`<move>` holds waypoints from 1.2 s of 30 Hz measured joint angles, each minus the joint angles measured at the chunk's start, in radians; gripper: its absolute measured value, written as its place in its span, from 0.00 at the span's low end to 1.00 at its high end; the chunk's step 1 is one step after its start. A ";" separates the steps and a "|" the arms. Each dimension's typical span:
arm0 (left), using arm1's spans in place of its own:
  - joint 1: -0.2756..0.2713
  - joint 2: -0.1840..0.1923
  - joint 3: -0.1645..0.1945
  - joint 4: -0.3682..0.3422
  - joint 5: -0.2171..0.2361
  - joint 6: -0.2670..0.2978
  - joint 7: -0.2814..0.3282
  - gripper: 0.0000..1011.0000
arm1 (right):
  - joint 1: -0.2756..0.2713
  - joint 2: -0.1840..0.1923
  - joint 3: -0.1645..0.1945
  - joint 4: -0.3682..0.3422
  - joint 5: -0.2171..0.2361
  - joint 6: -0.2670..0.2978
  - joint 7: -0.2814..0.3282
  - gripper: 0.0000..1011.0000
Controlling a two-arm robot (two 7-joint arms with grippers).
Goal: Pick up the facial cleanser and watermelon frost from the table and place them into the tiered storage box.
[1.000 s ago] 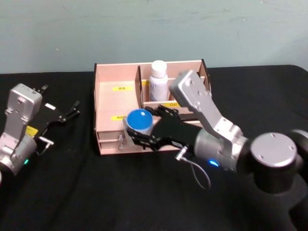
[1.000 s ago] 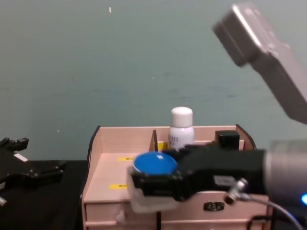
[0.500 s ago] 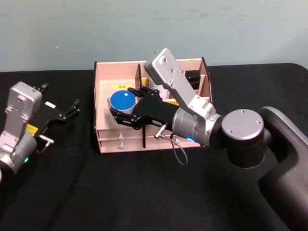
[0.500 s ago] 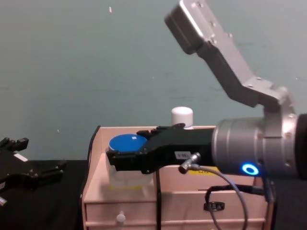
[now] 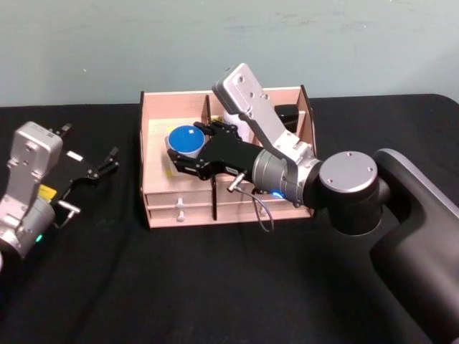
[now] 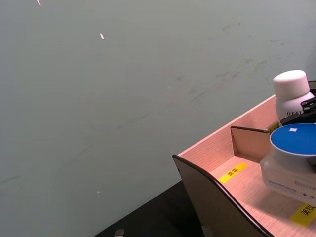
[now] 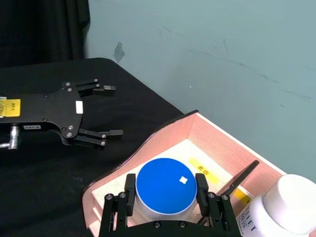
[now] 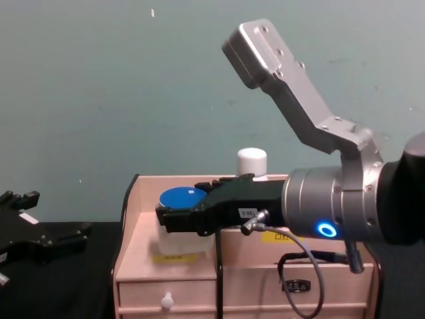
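The watermelon frost [image 5: 185,138], a clear jar with a blue lid, sits between the fingers of my right gripper [image 5: 188,152], which is shut on it. The jar hangs low inside the left compartment of the tiered storage box [image 5: 153,147]; whether it touches the floor I cannot tell. In the right wrist view the black fingers [image 7: 129,195] flank the blue lid [image 7: 165,185]. The facial cleanser [image 8: 252,161] stands upright in the box's back middle compartment, behind my right arm, and its white cap [image 6: 291,85] is in the left wrist view. My left gripper [image 5: 107,165] rests open at the table's left.
The box stands on a black tablecloth against a pale green wall. Two front drawers carry white knobs [image 5: 181,206]. A black object [image 5: 287,112] sits in the back right compartment. A grey cable [image 5: 262,215] loops from my right wrist in front of the drawers.
My right gripper carried the jar from in front of the box's drawers back into the left compartment. The left arm has stayed still.
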State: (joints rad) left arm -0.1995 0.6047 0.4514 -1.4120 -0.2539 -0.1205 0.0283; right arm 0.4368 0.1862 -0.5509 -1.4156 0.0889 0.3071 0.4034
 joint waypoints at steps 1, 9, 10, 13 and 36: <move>0.000 0.000 0.000 0.000 0.000 0.000 0.000 1.00 | 0.003 -0.003 0.001 0.008 0.000 -0.004 0.000 0.73; 0.000 0.000 0.000 0.000 0.000 0.000 0.000 1.00 | 0.016 -0.013 -0.005 0.032 -0.006 -0.012 0.000 0.73; 0.000 0.000 0.000 0.000 0.000 0.000 0.000 1.00 | 0.016 -0.013 -0.005 0.032 -0.006 -0.012 0.000 0.73; 0.000 0.000 0.000 0.000 0.000 0.000 0.000 1.00 | 0.020 -0.015 -0.008 0.037 -0.011 -0.006 -0.001 0.73; 0.000 0.000 0.000 0.000 0.000 0.000 0.000 1.00 | 0.025 -0.021 -0.010 0.052 -0.017 -0.006 0.000 0.73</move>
State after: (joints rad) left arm -0.1995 0.6047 0.4514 -1.4120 -0.2539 -0.1206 0.0283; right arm 0.4619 0.1655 -0.5607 -1.3637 0.0724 0.3013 0.4033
